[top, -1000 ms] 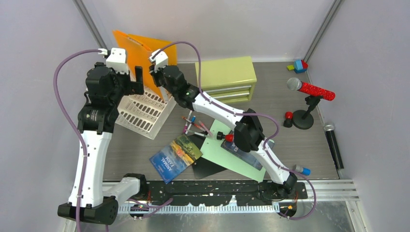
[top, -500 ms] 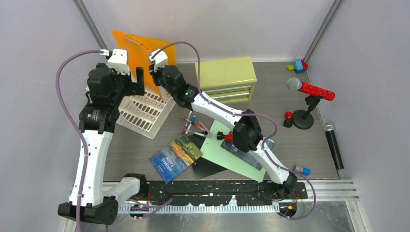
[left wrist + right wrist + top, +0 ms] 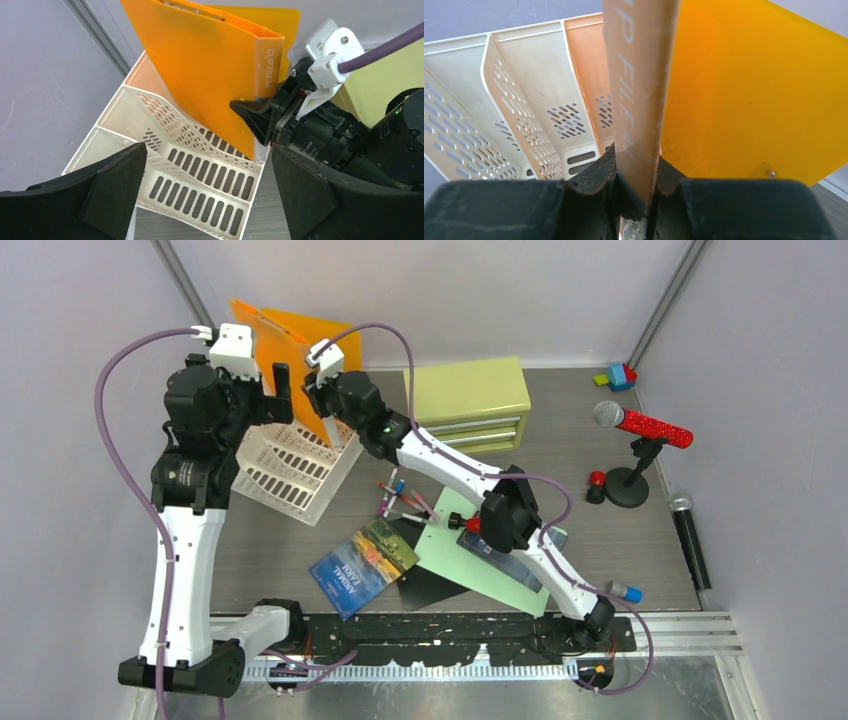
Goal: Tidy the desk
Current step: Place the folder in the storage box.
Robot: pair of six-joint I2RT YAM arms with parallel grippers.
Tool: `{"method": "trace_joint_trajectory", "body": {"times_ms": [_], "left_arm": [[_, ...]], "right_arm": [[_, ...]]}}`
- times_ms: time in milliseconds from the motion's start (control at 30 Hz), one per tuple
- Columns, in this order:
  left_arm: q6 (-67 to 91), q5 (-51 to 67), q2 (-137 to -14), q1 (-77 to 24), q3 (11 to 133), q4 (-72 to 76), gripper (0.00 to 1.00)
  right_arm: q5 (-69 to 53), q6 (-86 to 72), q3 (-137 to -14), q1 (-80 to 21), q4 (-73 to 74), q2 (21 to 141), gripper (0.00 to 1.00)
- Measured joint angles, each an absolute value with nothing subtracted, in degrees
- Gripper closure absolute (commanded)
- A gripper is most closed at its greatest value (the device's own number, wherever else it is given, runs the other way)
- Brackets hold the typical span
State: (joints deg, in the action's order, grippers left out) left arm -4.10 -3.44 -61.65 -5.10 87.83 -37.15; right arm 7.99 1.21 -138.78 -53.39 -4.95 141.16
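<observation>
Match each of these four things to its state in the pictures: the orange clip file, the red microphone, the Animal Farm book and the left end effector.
Column A
1. orange clip file
2. red microphone
3. Animal Farm book
4. left end effector

Column B
a. open, holding nothing
b. lying flat on the desk
c. pinched at the spine by the right end effector
d. perched on a black stand

Pairs: 1-c, 2-d, 3-b, 4-a

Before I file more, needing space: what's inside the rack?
Only the folder, in the back slot, held by the right gripper; front slots look empty. It hides that slot's floor.
</observation>
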Motion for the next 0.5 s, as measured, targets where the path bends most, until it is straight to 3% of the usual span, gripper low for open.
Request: {"method": "trace_joint_trajectory", "body": {"times_ms": [500], "left_arm": [[-4.1, -4.75, -63.24, -5.1, 91.98, -38.5, 0.0]], "right_arm": [[2.92, 0.23, -140.62, -53.25, -4.32, 141.16, 1.0]]}}
